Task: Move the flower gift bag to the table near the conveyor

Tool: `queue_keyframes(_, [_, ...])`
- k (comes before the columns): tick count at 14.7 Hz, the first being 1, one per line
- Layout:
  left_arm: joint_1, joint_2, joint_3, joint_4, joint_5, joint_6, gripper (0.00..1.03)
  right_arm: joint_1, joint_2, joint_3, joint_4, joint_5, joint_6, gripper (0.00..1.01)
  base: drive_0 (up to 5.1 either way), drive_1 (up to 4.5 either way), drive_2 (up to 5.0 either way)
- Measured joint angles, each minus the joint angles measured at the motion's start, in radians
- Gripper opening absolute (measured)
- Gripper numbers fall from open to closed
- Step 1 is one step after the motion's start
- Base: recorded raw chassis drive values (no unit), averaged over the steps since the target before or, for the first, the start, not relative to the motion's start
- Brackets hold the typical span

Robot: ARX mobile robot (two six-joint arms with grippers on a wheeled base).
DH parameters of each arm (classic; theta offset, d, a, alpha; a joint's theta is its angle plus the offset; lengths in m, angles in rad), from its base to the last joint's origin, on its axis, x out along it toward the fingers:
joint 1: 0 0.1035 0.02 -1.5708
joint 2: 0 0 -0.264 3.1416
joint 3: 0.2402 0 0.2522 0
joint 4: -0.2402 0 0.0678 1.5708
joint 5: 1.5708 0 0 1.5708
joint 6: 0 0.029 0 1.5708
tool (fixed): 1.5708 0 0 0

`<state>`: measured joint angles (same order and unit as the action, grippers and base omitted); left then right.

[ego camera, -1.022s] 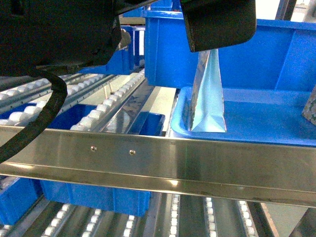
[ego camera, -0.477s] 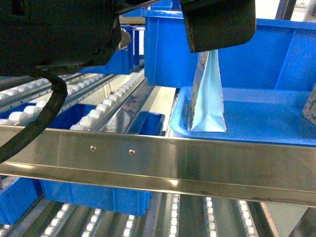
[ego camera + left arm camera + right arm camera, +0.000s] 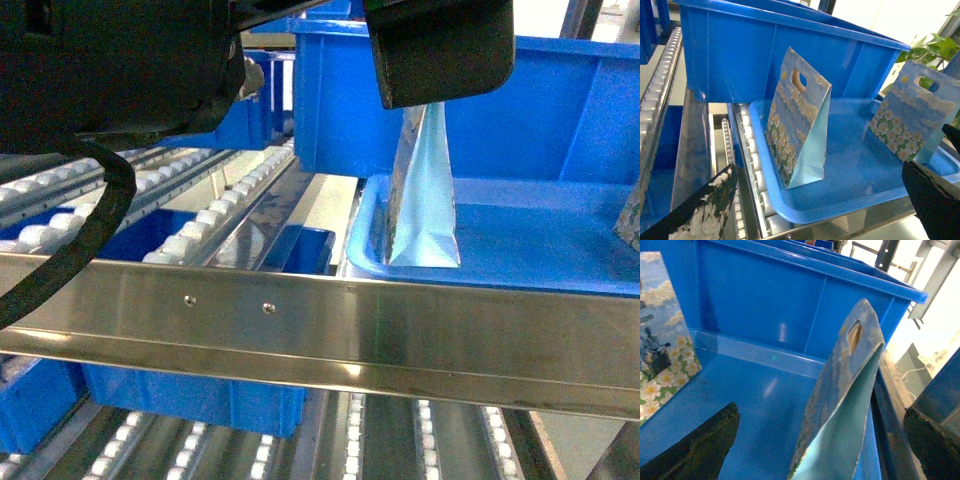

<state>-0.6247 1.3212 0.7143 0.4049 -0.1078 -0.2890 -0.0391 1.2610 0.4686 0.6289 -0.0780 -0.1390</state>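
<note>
The flower gift bag [image 3: 790, 125] stands upright at the left end of a shallow blue tray [image 3: 860, 200] on the conveyor [image 3: 300, 310]. Its pale-blue side [image 3: 425, 210] faces me, and its far face [image 3: 662, 355] shows yellow-white flowers and dark figures. A black arm part [image 3: 440, 50] hides its top in the head view. My left gripper [image 3: 818, 170] is open in front of the tray, short of the bag. My right gripper [image 3: 821, 409] is open around a second bag [image 3: 840, 405] with daisies [image 3: 912, 115]; its fingers [image 3: 695, 450] are apart from it. The table is out of view.
A deep blue bin [image 3: 765, 55] stands right behind the tray. Roller lanes [image 3: 200, 225] run to the left with more blue bins [image 3: 190, 395] below. A steel rail [image 3: 450, 335] crosses in front of the tray. A green plant [image 3: 935, 47] shows at far right.
The black arm part above the bag has edged slightly to the left. Both bags stand as before.
</note>
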Motion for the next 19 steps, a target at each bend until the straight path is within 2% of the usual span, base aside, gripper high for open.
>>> queue_keyframes(2, [0.000,-0.001,0.000,0.000,0.001,0.001,0.98,0.018,0.010,0.044,0.011,0.004,-0.010,0.98,0.0,0.00,0.0])
queue_keyframes(5, [0.000,-0.001,0.000,0.000,0.000,0.001,0.98,0.018,0.062,0.068,0.027,0.010,-0.039,0.98,0.0,0.00,0.0])
queue_keyframes(10, [0.000,-0.001,0.000,0.000,0.000,0.001,0.98,-0.021,0.120,0.136,0.014,-0.012,-0.079,0.98,0.0,0.00,0.0])
queue_keyframes(13, [0.000,-0.001,0.000,0.000,0.000,0.001,0.98,0.005,0.140,0.161,-0.019,0.010,-0.089,0.98,0.0,0.00,0.0])
queue_keyframes(17, [0.000,-0.001,0.000,0.000,0.000,0.001,0.98,0.019,0.193,0.190,-0.039,0.047,-0.084,0.98,0.0,0.00,0.0])
queue_keyframes(18, [0.000,-0.001,0.000,0.000,0.000,0.001,0.98,0.016,0.212,0.192,-0.031,0.056,-0.071,0.98,0.0,0.00,0.0])
queue_keyframes(19, [0.000,-0.001,0.000,0.000,0.000,0.001,0.98,-0.002,0.244,0.200,-0.027,0.069,-0.035,0.98,0.0,0.00,0.0])
